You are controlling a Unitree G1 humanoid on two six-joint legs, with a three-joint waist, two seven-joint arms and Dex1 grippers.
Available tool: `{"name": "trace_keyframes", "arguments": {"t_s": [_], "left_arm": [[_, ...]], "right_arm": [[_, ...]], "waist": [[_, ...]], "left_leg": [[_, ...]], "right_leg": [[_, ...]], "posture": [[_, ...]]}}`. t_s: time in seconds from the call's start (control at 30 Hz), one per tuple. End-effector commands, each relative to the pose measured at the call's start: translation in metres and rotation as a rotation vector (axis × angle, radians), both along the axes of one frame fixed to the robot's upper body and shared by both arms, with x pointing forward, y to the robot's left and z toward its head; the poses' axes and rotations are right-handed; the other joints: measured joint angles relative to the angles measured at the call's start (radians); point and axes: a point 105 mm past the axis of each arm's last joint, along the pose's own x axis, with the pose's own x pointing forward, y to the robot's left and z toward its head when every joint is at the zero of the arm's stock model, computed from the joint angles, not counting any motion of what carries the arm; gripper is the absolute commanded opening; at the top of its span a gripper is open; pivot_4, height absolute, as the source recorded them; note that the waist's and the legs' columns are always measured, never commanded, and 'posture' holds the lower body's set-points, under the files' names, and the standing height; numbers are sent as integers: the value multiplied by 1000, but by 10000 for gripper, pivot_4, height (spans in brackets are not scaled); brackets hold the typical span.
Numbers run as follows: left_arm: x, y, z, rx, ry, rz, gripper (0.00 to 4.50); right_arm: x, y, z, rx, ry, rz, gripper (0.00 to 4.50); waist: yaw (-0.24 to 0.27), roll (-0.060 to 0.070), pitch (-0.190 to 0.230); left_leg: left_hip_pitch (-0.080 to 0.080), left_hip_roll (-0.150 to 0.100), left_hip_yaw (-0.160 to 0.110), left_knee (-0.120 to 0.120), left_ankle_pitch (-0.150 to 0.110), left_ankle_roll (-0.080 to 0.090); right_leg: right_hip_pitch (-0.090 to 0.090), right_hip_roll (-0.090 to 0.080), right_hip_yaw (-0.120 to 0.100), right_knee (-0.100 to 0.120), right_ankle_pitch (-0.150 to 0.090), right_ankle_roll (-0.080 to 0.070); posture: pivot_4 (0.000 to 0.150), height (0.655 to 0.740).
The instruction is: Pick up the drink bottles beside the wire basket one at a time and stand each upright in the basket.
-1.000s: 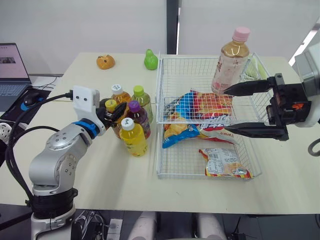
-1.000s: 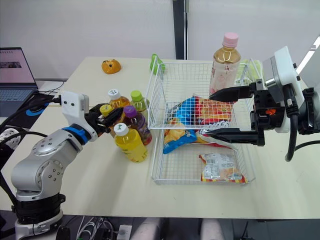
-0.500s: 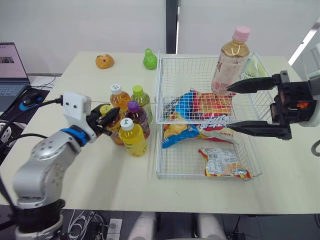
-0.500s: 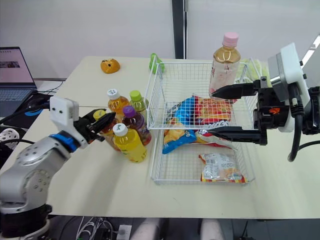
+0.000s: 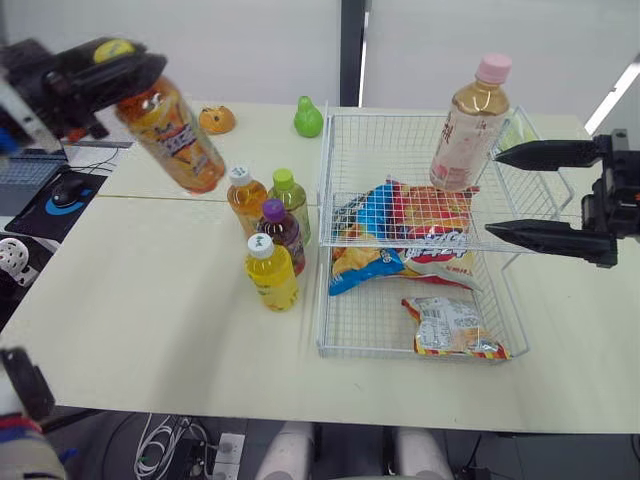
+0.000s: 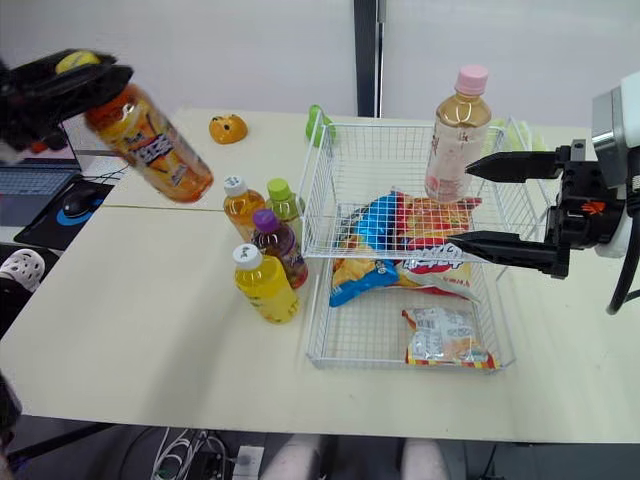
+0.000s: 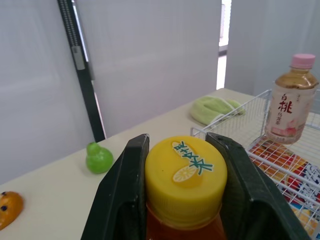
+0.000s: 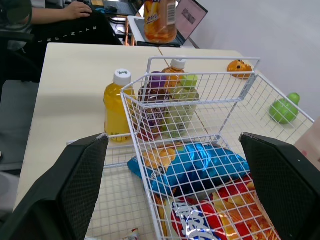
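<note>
My left gripper point(image 5: 105, 60) is shut on the yellow cap point(image 7: 185, 172) of an orange drink bottle point(image 5: 175, 135), which hangs tilted high above the table's left side. Several more bottles stand left of the wire basket point(image 5: 322, 290): a yellow one point(image 5: 270, 275), a purple-capped one point(image 5: 282, 232), a white-capped orange one point(image 5: 245, 198) and a green-capped one point(image 5: 290, 200). A pink-capped tea bottle point(image 5: 470, 125) stands upright in the basket's far right part. My right gripper point(image 5: 495, 192) is open just right of that bottle, over the basket's right side.
Snack bags point(image 5: 420, 225) lie in the basket. An orange toy point(image 5: 217, 120) and a green pear point(image 5: 308, 118) sit at the table's back edge. A green cloth point(image 5: 515, 130) lies behind the basket. A laptop point(image 5: 30, 170) and mouse point(image 5: 65, 192) are far left. A person's arm point(image 8: 65, 20) rests near the laptop.
My left gripper has lifted the orange bottle out of the cluster, up and to the left. The right gripper has drawn slightly right, still open.
</note>
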Motion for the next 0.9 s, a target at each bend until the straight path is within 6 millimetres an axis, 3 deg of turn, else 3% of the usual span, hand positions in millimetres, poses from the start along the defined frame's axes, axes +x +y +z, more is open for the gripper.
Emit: {"name": "trace_keyframes", "arguments": {"t_s": [0.03,0.13,0.2,0.37,0.5,0.9], "left_arm": [[-7,-6,46,-23,-103,-53,13726],[0,-20,66,-40,-107,-118,13726],[3,-41,73,-32,-82,-211,13726],[12,-93,75,56,-58,-392,13726],[23,-123,74,91,-75,-450,13726],[64,-190,31,122,-9,-485,13726]], "right_arm": [[-9,-3,9,12,-59,-35,45000],[-11,-7,7,23,-64,-72,45000],[-13,-10,7,32,-71,-98,45000],[-15,-10,5,49,-74,-121,45000],[-15,-11,5,58,-79,-138,45000],[-22,-25,4,62,-94,-228,45000]], "waist": [[-3,-2,1],[-12,-2,1],[-14,-2,2],[-17,-2,2],[-27,-3,2],[-27,-4,3]], "left_leg": [[0,0,0,0,0,0],[-1,0,1,0,0,0],[-1,0,1,0,0,0],[-1,0,1,1,0,0],[-1,0,1,0,0,0],[-1,-1,2,1,0,0]], "right_leg": [[-1,0,0,0,0,0],[-1,0,1,0,0,0],[-1,0,0,0,0,1],[-1,0,1,1,0,1],[-1,0,0,1,0,1],[-1,-1,1,2,0,1]], "posture": [[1500,7400],[1500,7400],[1500,7400],[1500,7400],[1500,7400],[1500,7400]]}}
